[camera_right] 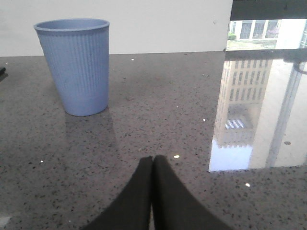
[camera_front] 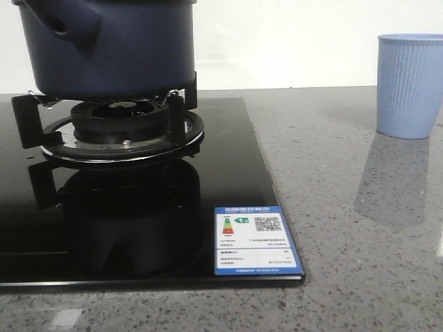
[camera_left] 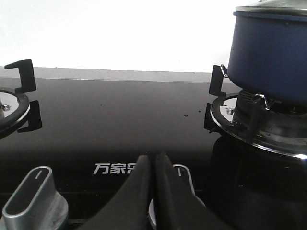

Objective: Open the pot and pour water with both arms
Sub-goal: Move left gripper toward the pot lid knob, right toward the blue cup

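The dark navy-blue pot [camera_front: 111,48] stands on the burner grate [camera_front: 118,128] of a black glass stove, its stub handle [camera_front: 66,24] toward the front left. In the left wrist view the pot [camera_left: 271,52] carries a metal-rimmed lid [camera_left: 271,10]. My left gripper [camera_left: 152,155] is shut and empty, low over the stove front near a knob [camera_left: 181,173], well short of the pot. My right gripper [camera_right: 152,159] is shut and empty over the grey counter, with a light-blue ribbed cup [camera_right: 76,64] ahead of it and to one side. Neither gripper shows in the front view.
The cup [camera_front: 408,83] stands at the far right of the speckled counter [camera_front: 346,228]. A blue energy label [camera_front: 255,241] sits on the stove's front right corner. A second burner [camera_left: 12,108] and another knob [camera_left: 33,196] lie on the stove. A window reflection [camera_right: 254,110] shines on the counter.
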Motion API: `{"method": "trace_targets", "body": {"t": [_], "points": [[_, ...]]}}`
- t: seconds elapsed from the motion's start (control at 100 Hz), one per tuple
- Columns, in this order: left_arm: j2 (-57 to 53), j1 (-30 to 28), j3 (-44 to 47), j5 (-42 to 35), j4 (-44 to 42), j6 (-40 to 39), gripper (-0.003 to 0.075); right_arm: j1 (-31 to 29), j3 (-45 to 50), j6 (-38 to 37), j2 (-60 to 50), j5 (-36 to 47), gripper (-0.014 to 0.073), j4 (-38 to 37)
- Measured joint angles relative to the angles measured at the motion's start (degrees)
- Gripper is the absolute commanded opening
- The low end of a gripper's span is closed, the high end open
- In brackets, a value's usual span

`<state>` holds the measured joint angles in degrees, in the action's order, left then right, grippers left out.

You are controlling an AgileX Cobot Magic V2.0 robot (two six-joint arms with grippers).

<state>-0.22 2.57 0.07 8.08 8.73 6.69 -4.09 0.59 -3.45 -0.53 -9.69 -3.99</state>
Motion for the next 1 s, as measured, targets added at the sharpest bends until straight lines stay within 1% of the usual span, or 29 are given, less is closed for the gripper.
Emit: {"method": "trace_targets", "body": {"t": [0.65,0.88,1.0], "points": [[0.00,0.00,0.00,-1.39,0.24,0.00,-0.0019,0.00,0.00,0.00,0.00,0.00,-0.0067,0.13],[0.00,0.00,0.00,-2.17,2.48,0.00,-0.0019,0.00,0.00,0.00,0.00,0.00,-0.0067,4.65],[0.00,0.00,0.00,-2.22,7.49,0.00,-0.0019,0.00,0.00,0.00,0.00,0.00,-0.0067,7.38]]}}
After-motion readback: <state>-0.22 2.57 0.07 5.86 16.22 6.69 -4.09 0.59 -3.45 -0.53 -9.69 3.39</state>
